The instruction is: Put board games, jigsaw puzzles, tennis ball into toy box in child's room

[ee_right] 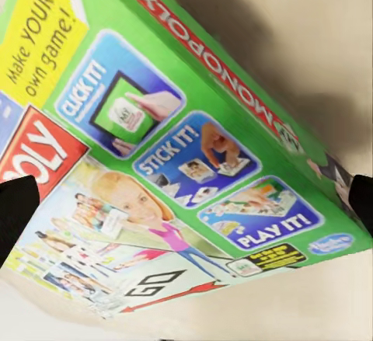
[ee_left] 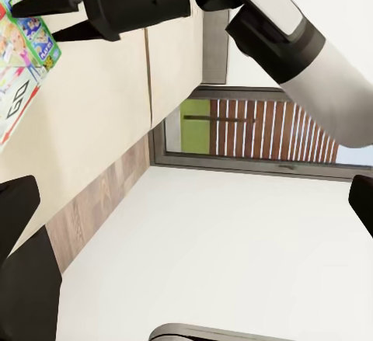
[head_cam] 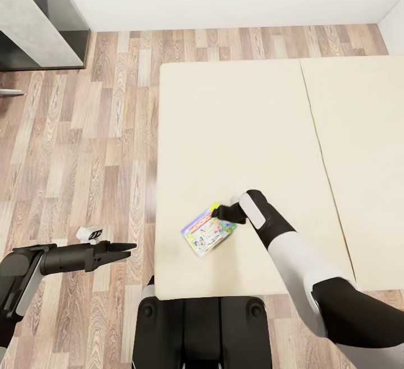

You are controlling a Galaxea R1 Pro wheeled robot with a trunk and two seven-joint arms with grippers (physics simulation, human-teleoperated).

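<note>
Head view: I stood at the foot edge of the bed, beige mattress, seam running down its right part. One board game lay on the mattress near that edge, green-edged box, busy print, tilted diagonally.

My right gripper was right at the box's upper-right corner, touching or just beside it; couldn't tell which from above. Right wrist view was nearly all board game: green side lettered MONOPOLY, panels "CLICK IT!", "STICK IT!", "PLAY IT!", yellow patch "Make YOUR own game!". My dark fingertips sat at opposite edges of that frame with the box between them, spread wide. So right jaws were parted and straddling the box, not clamped on it as far as I could see.

My left gripper hung off the bed's left side, over the wood plank floor, pointing toward the bed, holding nothing. Its fingers looked close together in the head view; couldn't tell for certain whether they were parted. The small white object on the left arm was its wrist camera.

Left wrist view caught my right gripper with jaws apart, tips next to the board game, and a window beyond the bed.
</note>
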